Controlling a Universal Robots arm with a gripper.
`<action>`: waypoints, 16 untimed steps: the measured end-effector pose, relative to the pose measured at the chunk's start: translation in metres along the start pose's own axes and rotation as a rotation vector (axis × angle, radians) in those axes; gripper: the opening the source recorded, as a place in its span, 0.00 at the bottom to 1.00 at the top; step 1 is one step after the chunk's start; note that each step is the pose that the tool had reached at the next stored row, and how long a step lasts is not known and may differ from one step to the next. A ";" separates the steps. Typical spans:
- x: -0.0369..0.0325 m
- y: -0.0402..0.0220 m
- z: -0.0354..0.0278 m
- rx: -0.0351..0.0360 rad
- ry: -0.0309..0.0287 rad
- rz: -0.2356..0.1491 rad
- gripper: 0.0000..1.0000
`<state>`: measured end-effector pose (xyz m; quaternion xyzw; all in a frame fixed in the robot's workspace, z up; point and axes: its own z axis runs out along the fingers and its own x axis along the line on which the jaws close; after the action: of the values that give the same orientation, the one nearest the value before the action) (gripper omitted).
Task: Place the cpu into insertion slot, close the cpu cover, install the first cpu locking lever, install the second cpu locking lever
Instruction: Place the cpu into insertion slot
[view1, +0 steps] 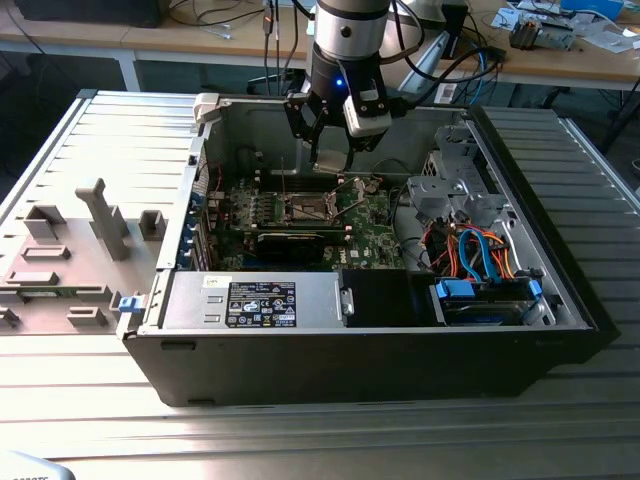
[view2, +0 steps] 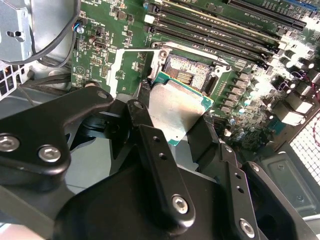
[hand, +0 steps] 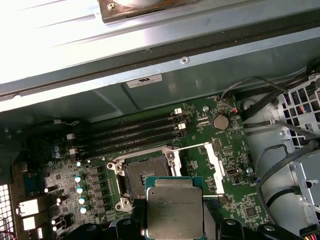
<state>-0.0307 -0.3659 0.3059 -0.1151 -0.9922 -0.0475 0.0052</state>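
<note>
Gripper: the gripper (view1: 335, 160) hangs inside the open computer case (view1: 300, 360), over the far part of the motherboard (view1: 370, 225). Its black fingers (view2: 145, 125) are clamped on two opposite edges of the cpu (view2: 177, 107).
Cpu: held in the air above the board with its pale metal top showing in both wrist views. It is not seated, and in the first wrist view the cpu (hand: 174, 210) sits between the fingers of the gripper (hand: 175, 225).
Grey fixtures: the grey fixtures (view1: 105, 215) stand on the ribbed table (view1: 300, 440) near its edge at the exterior view's left, apart from the case.
Power supply: the power supply (view1: 250, 300) lies along the case's near wall.
Memory slots: the long dark memory slots (hand: 135, 132) run along the board between the socket and the case's far wall.
Insertion slot: the insertion slot (hand: 146, 172) sits amid the green board, bare, with its contacts exposed (view2: 186, 70).
Cpu cover: the cpu cover (hand: 212, 165) is swung open just beside the slot, and green board shows through its window.
Cables: blue and orange cables (view1: 480, 250) are bundled toward the case's end at the exterior view's right.
</note>
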 end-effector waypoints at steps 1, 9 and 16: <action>0.0000 0.0000 0.0000 0.0000 -0.0001 0.000 0.54; 0.0000 0.0000 0.0001 -0.0001 -0.0007 0.007 0.54; 0.0000 0.0000 0.0002 -0.0003 -0.0010 0.010 0.54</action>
<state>-0.0307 -0.3659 0.3058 -0.1203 -0.9916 -0.0475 0.0049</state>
